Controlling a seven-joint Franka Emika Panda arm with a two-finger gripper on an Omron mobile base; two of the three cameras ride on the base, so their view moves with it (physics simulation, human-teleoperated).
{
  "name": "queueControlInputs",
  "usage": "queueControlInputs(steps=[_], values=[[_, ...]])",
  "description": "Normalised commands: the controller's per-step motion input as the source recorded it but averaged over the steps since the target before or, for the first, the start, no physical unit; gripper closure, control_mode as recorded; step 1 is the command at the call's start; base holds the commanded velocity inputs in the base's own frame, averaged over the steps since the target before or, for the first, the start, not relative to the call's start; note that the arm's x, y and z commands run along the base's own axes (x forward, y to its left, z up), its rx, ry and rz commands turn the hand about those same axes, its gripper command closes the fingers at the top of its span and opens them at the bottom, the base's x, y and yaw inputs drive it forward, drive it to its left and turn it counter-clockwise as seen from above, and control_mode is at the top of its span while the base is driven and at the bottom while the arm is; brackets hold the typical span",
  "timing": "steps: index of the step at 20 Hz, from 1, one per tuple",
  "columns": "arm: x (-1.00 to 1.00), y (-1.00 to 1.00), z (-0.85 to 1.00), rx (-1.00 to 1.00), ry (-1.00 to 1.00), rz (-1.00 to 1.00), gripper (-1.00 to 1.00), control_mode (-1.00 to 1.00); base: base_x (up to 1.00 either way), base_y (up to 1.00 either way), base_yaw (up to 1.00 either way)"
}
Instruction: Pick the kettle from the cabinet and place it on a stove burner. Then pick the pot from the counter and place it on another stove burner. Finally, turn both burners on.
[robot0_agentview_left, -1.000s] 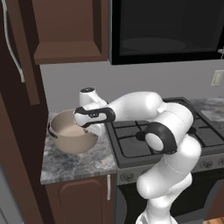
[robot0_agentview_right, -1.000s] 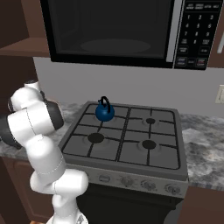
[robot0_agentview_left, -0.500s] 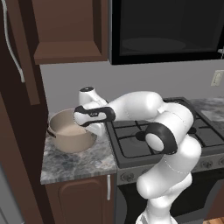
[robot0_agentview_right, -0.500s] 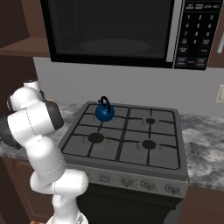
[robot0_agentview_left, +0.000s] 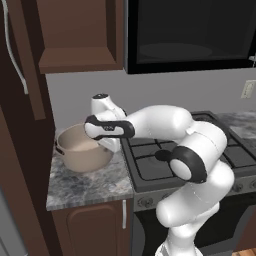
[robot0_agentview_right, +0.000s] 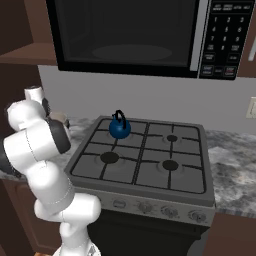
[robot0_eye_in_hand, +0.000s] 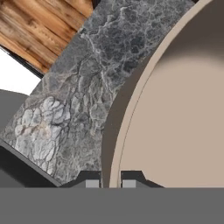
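A simulated kitchen is showing a grey wall, a black microwave (robot0_agentview_right: 130, 37) hanging above the stove, and a dark reddish-brown cabinet (robot0_agentview_left: 80, 35) standing open at the 11 o'clock corner of the left base view. Below, the grey mottled surface (robot0_agentview_left: 85, 187) is lying over brown base cupboards, just beside the steel stove top (robot0_agentview_right: 145, 160) with its black grates.

The white arm (robot0_agentview_left: 170, 130) is reaching from the 5 o'clock corner of the left base view toward 9 o'clock, over the stove's edge to the pot. The beige pot (robot0_agentview_left: 82, 150) is hanging just above the surface, at 9 o'clock of the stove.

The small blue kettle (robot0_agentview_right: 120, 127) is resting on the stove's far left burner, at 12 o'clock of the near left burner (robot0_agentview_right: 109, 158).

In the hand view, the end effector (robot0_eye_in_hand: 110, 183) is pinching the pot's rim (robot0_eye_in_hand: 131, 109): one fingertip (robot0_eye_in_hand: 91, 183) is pressing the outer wall and the other is sitting inside, the rim running between them.
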Motion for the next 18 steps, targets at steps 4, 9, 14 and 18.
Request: queueControlInputs(steps=[4, 9, 14, 18], values=[[0.0, -0.15, 0.42, 0.0, 0.0, -0.06, 1.0, -1.0, 0.0, 0.0, 0.0], [-0.02, -0.3, 0.33, 0.0, 0.0, -0.05, 1.0, -1.0, 0.0, 0.0, 0.0], [-0.11, -0.23, 0.26, 0.0, -0.01, -0.05, 1.0, -1.0, 0.0, 0.0, 0.0], [-0.17, -0.18, 0.22, 0.0, -0.03, -0.06, 1.0, -1.0, 0.0, 0.0, 0.0]])
